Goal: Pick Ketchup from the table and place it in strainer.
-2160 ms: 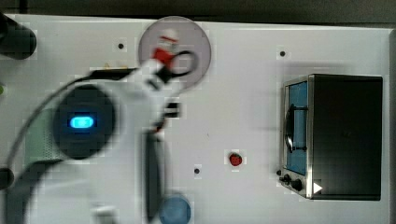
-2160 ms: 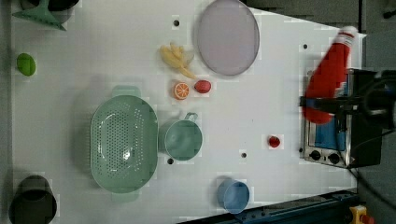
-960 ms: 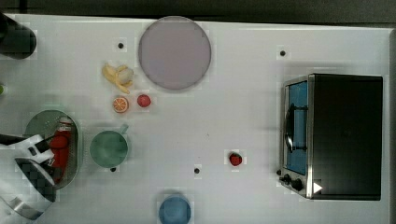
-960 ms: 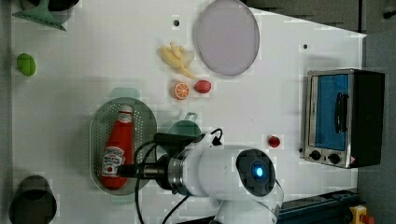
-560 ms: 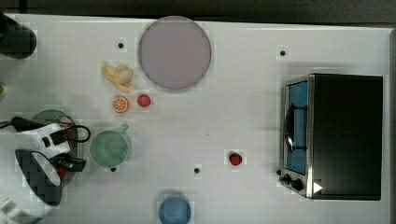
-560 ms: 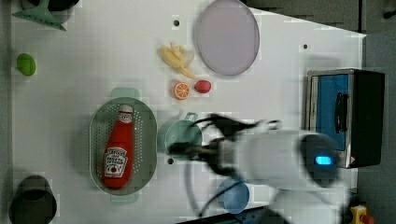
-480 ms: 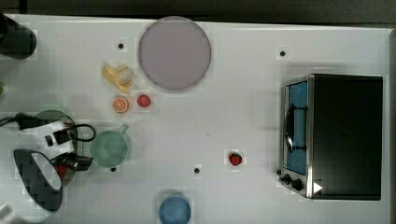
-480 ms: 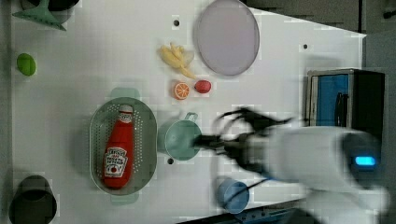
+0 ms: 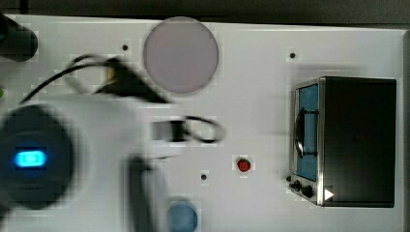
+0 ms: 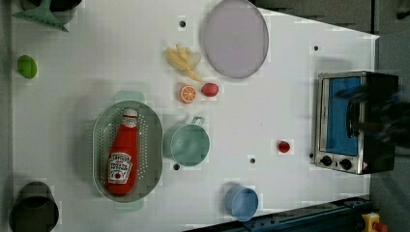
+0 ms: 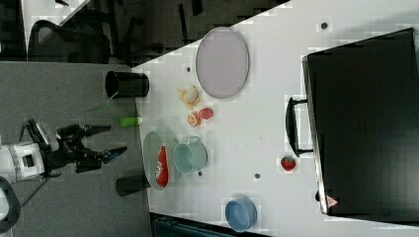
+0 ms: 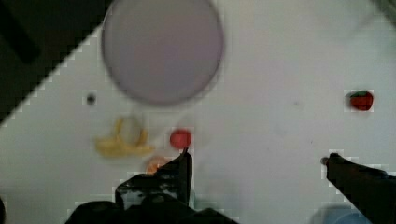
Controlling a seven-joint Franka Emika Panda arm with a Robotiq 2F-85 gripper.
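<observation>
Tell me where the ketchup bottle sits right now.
In the left view, the ketchup bottle lies inside the mint-green strainer, cap toward the top, just left of the green cup.

white label on ketchup (image 10: 123,153), print too small to read

Glossy plastic Ketchup (image 10: 123,155), perforated plastic strainer (image 10: 153,145)

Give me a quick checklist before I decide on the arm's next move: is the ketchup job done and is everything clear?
1. Ketchup inside strainer: ok.
2. Bottle lying flat along the basket, not over the rim: ok.
3. Gripper open and empty: ok.
4. Gripper clear of strainer in the right view: ok.
5. Green cup beside strainer upright: ok.
6. Cup touching strainer rim: cannot tell.
</observation>
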